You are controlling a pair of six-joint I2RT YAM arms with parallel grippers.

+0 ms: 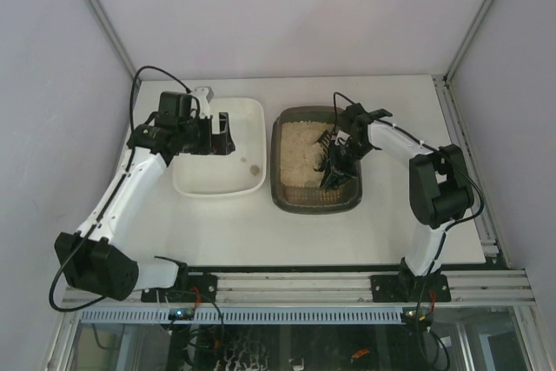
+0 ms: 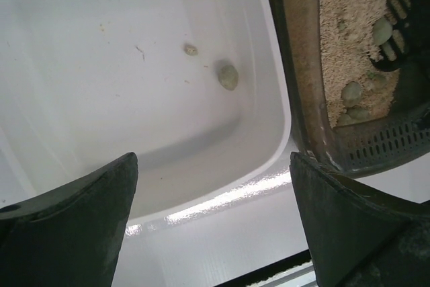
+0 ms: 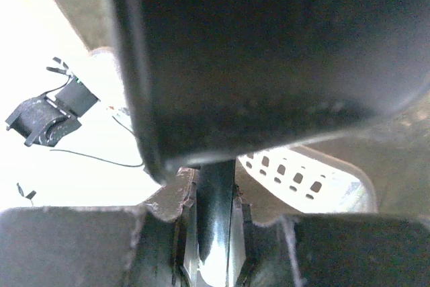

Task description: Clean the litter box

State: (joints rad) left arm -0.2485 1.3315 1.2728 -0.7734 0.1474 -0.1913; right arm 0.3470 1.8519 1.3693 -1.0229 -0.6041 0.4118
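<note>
Right pincer (image 1: 337,152) was seen pressed together on the handle (image 3: 215,223) of a black slotted scoop (image 1: 333,171). In the right wrist view the thin dark handle was pinched between the two fingers (image 3: 67,247), and the scoop's broad dark body filled most of the frame above them. The scoop was held over the near half of the litter box (image 1: 278,175). Whether its head rested on the litter (image 2: 342,31) could not be told.

The litter box, a dark brown-grey tray with a thick rim, was placed at the middle of the white surface (image 1: 391,232), right of centre and in front of the right arm. Beige granular litter was heaped mainly toward its far end. Several greenish-grey lumps (image 2: 351,92) were scattered in the litter near the scoop, and one of them lay against its tines.

Left pincer (image 1: 224,134) was spread wide and held nothing. It was poised above the far part of a white tray (image 1: 217,187), its fingertips directed toward the litter box. The white tray was set just beside the litter box, on its left, with the long sides parallel. One larger lump and one small fragment were lying on the tray's otherwise bare floor, near the side facing the litter box.
</note>
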